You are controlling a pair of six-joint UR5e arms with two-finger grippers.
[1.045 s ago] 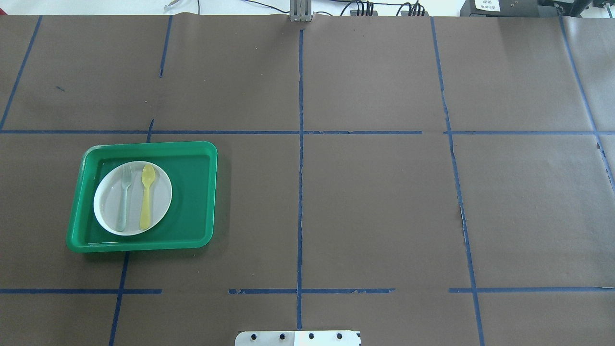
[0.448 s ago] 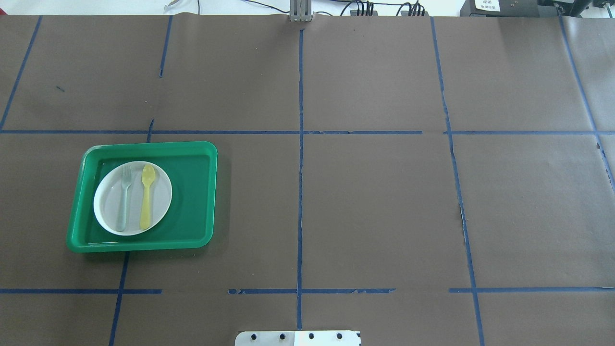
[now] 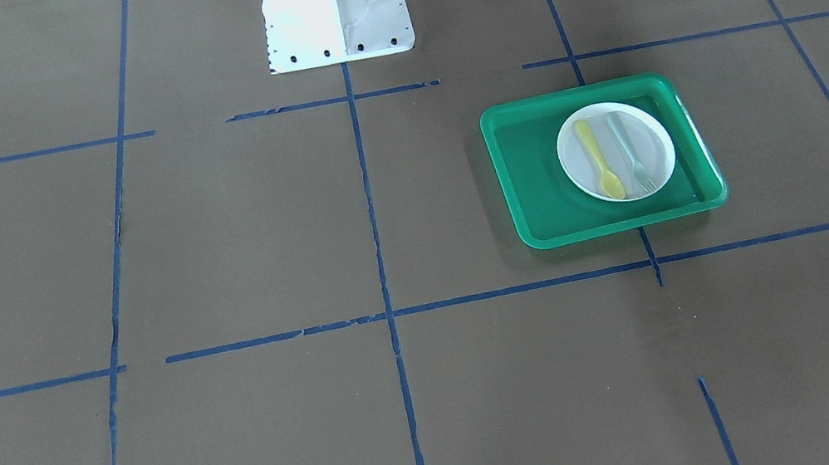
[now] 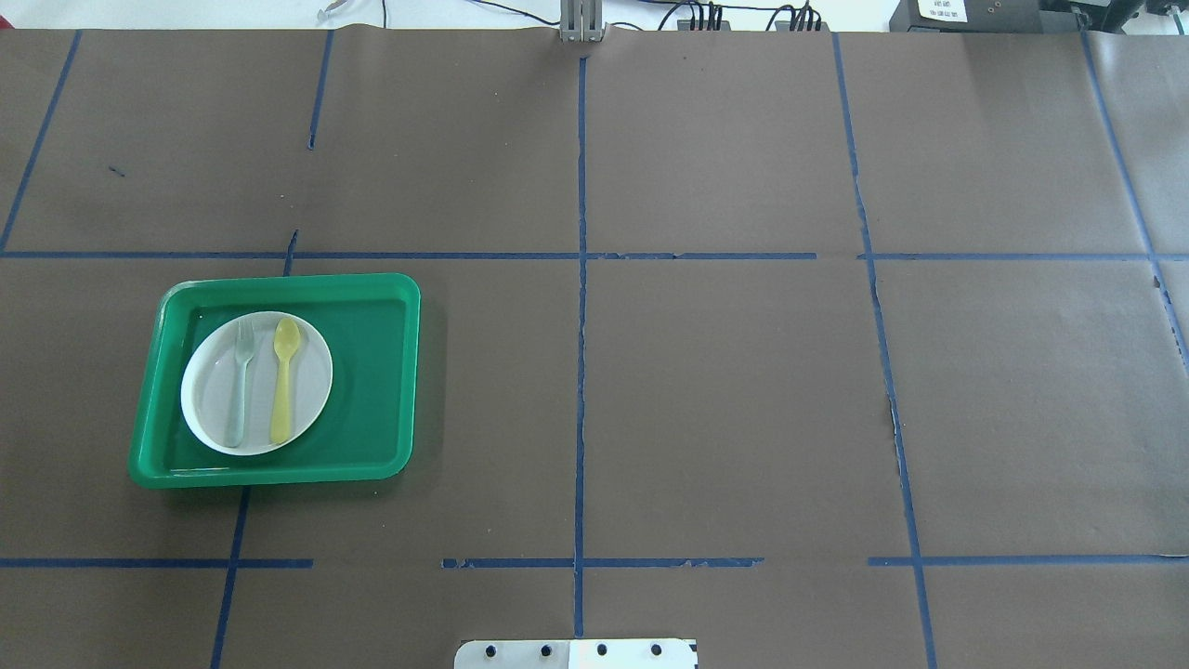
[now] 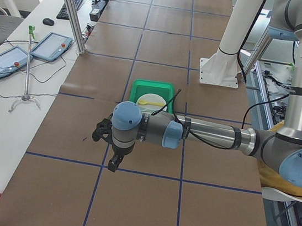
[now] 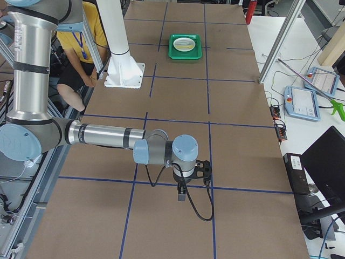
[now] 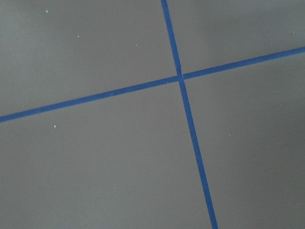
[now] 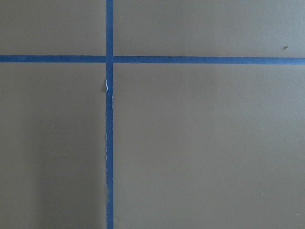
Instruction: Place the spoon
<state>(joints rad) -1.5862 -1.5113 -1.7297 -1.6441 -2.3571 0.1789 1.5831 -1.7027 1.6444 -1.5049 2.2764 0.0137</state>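
The yellow spoon (image 4: pixel 283 381) lies on a white plate (image 4: pixel 312 379) inside a green tray (image 4: pixel 372 372), bowl pointing away from the robot. It also shows in the front-facing view (image 3: pixel 598 158). No arm or gripper shows in the overhead or front-facing views. In the exterior left view my left gripper (image 5: pixel 111 166) hangs over bare table, well short of the tray (image 5: pixel 153 85). In the exterior right view my right gripper (image 6: pixel 181 195) hangs over bare table, far from the tray (image 6: pixel 185 54). I cannot tell whether either is open or shut. Both wrist views show only brown paper and blue tape.
A pale grey-green fork (image 4: pixel 241 381) lies beside the spoon on the plate. The robot's white base (image 3: pixel 332 2) stands at the table's near edge. Blue tape lines (image 4: pixel 581 372) grid the brown table cover. Tablets and a stand (image 5: pixel 29 63) sit on a side bench.
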